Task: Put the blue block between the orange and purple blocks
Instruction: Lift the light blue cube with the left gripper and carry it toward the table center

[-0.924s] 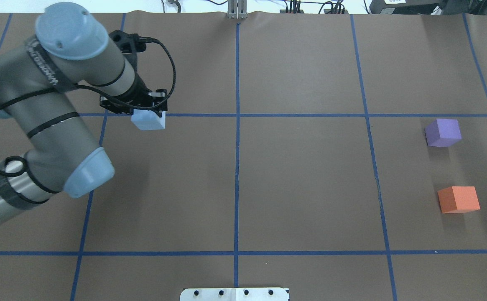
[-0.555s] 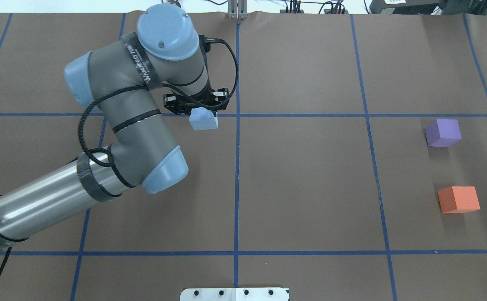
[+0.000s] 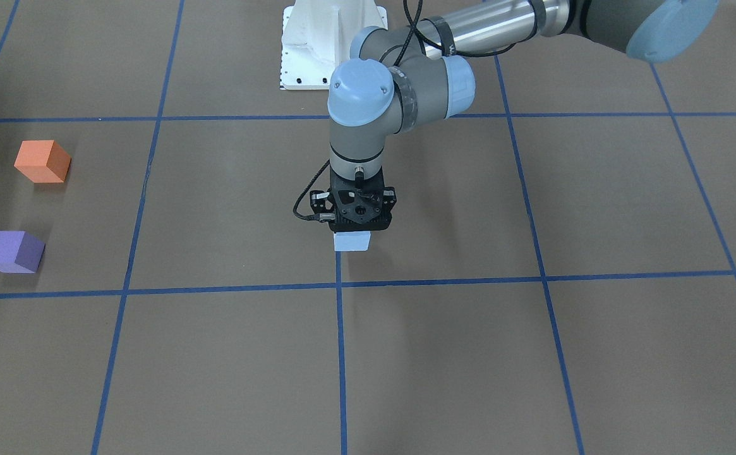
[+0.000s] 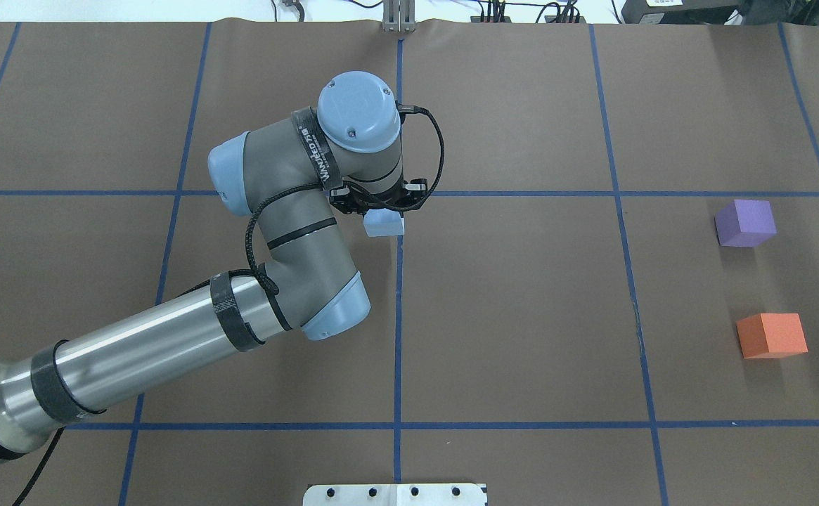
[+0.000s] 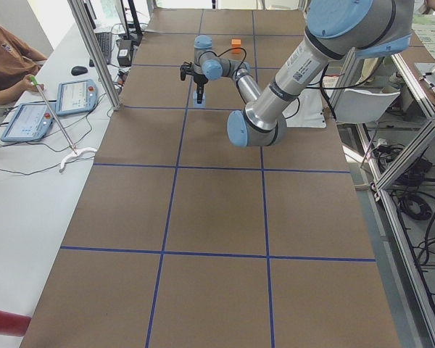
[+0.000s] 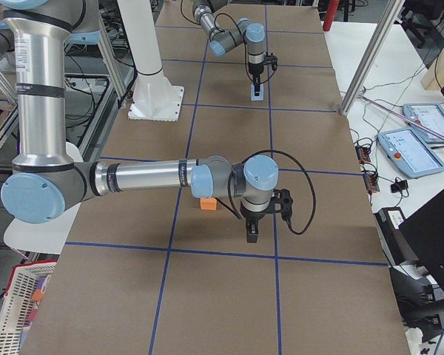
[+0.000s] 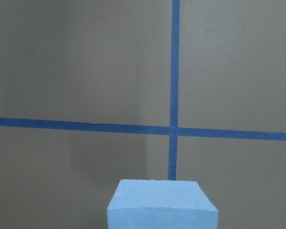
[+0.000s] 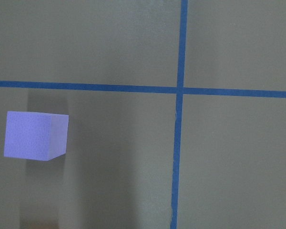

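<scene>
Holding the blue block (image 3: 351, 242) beside the tape cross (image 3: 340, 284).
The left claw (image 3: 351, 231) is pinching it from above, probably for carrying; the orange block (image 3: 42, 161) and purple block (image 3: 11, 251) are lying far from that cross.

Pale blue block (image 4: 385, 225) in left pincer (image 3: 353, 232)

robotics lab: grid-taped table (image 4: 514, 316), teach pendants (image 5: 30, 120)
</scene>
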Robot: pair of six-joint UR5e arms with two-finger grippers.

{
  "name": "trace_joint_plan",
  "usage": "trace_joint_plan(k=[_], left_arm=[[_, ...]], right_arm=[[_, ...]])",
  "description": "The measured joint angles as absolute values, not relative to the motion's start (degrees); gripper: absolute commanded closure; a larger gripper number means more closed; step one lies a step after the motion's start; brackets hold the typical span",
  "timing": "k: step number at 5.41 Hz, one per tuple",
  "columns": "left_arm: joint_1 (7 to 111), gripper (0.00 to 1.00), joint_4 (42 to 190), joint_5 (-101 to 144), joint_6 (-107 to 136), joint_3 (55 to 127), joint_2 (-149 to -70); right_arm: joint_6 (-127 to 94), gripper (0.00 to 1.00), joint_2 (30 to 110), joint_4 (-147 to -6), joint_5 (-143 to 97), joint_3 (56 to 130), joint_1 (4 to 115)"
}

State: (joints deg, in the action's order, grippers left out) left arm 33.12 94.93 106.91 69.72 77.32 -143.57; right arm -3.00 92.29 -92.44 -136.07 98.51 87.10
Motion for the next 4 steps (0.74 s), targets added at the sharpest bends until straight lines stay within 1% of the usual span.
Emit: trace_joint_plan(k=[1,2,3,4], left_arm=[[32.39,1.0,95.33,106.88,69.76,76.4,-143.6],[31.77,0.54,95.45,106.88,69.78,75.97,-143.71],[31.4,0.01,95.57,106.87,69.78,75.42,-143.96],[31.05,0.0,96.62,106.87,69.76,74.48,-144.25]], right_arm=[[-3.15,0.0,92.26,-92.41,-136.14,98.71,87.1],[-3.25,0.0,92.18,-92.45,-136.2,98.8,87.1],[-3.31,0.0,92.07,-92.46,-136.28,99.21,87.1],[-3.39,0.0,91.98,-92.46,-136.29,99.78,87.06]])
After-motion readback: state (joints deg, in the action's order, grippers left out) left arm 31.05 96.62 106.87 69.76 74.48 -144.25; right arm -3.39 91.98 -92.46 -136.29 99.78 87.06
